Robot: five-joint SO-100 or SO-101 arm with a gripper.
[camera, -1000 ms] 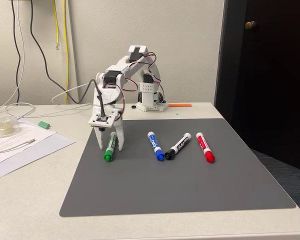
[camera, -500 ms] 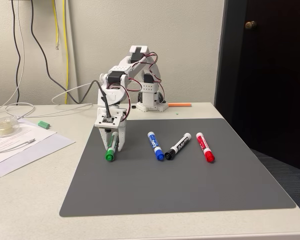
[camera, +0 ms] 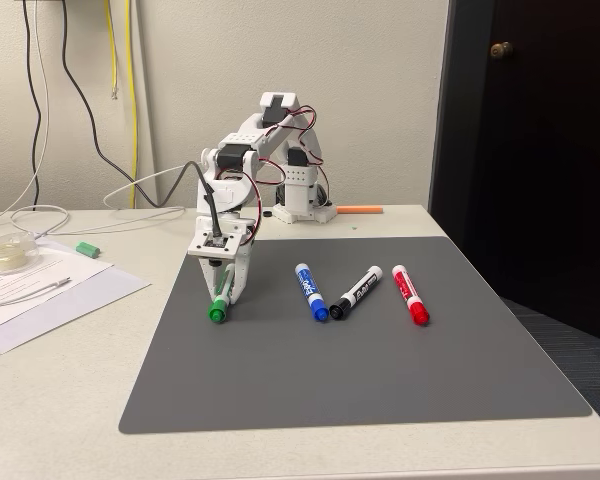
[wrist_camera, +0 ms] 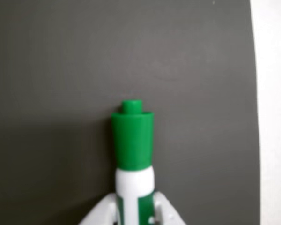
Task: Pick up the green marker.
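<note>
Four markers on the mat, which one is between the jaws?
The green marker, leftmost in the fixed view; the jaws flank its barrel. The blue marker, black marker and red marker lie untouched.

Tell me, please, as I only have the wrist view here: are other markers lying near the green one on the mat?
Observer: Yes. In the fixed view a blue marker, a black marker and a red marker lie in a row to the right of the green marker, all apart from it.
Operator: Thank you. Is anything lying off the mat?
Observer: Left of the grey mat sit sheets of paper, with a small pale-green piece beyond them.
Operator: And how does the gripper stand over the marker?
Observer: The gripper points steeply down, its fingers closed around the barrel; the green cap pokes out toward the camera.
</note>
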